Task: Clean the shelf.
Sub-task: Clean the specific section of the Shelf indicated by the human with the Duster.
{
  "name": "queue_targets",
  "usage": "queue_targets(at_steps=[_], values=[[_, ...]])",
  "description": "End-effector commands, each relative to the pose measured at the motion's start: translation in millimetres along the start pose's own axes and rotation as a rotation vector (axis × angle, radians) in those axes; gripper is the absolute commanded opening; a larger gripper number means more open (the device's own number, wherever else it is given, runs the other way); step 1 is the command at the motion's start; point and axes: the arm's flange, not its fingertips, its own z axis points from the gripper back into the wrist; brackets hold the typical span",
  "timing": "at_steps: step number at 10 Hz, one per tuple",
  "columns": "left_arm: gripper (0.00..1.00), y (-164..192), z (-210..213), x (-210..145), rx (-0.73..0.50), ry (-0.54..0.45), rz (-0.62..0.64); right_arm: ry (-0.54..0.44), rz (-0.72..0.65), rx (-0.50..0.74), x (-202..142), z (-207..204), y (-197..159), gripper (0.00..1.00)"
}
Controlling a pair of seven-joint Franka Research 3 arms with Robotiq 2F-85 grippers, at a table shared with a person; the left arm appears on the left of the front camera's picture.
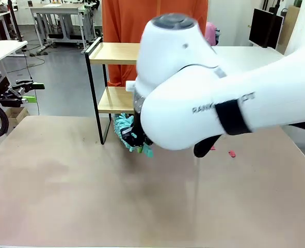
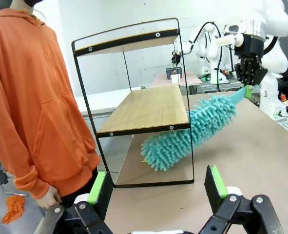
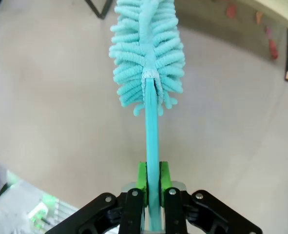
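The shelf (image 1: 113, 54) stands at the table's far side, two light wooden boards in a thin black frame (image 2: 148, 107). My right arm crosses in front of it, and my right gripper (image 3: 152, 178) is shut on the thin teal handle of a fluffy teal duster (image 3: 147, 53). The duster head (image 2: 192, 131) slants down under the near edge of the lower board, beside a front leg and just above the table (image 1: 125, 129). My left gripper (image 2: 157, 187) stands open and empty at the table's left edge (image 1: 33, 92), well away from the shelf.
A person in an orange hoodie (image 2: 36, 97) stands right behind the shelf. Small red bits (image 1: 231, 153) lie on the brown table to the right of the shelf. An orange cloth (image 2: 14, 207) lies on the floor. A white table (image 1: 245, 51) stands behind.
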Motion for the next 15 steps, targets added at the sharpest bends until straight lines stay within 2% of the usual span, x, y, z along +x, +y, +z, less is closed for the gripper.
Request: queue_targets(at_steps=[1,3,5,10,11,14,15], values=[[1.00,-2,-2,3,-0.009,0.008,0.001,-0.036,-0.028,-0.067,30,-27,39,0.13],[1.00,-2,-2,3,-0.009,0.008,0.001,-0.067,-0.040,-0.111,38,-46,56,0.13],[1.00,-2,-2,3,-0.009,0.008,0.001,-0.095,-0.055,-0.093,45,-54,66,0.13],[1.00,-2,-2,3,-0.009,0.008,0.001,-0.192,-0.215,-0.081,70,-78,73,0.13],[1.00,-2,-2,3,-0.009,0.008,0.001,-0.190,-0.242,-0.091,73,-84,73,0.13],[1.00,-2,-2,3,-0.009,0.008,0.001,-0.167,-0.289,-0.020,80,-103,75,0.13],[1.00,-2,-2,3,-0.009,0.008,0.001,-0.129,-0.296,-0.004,81,-111,76,0.13]])
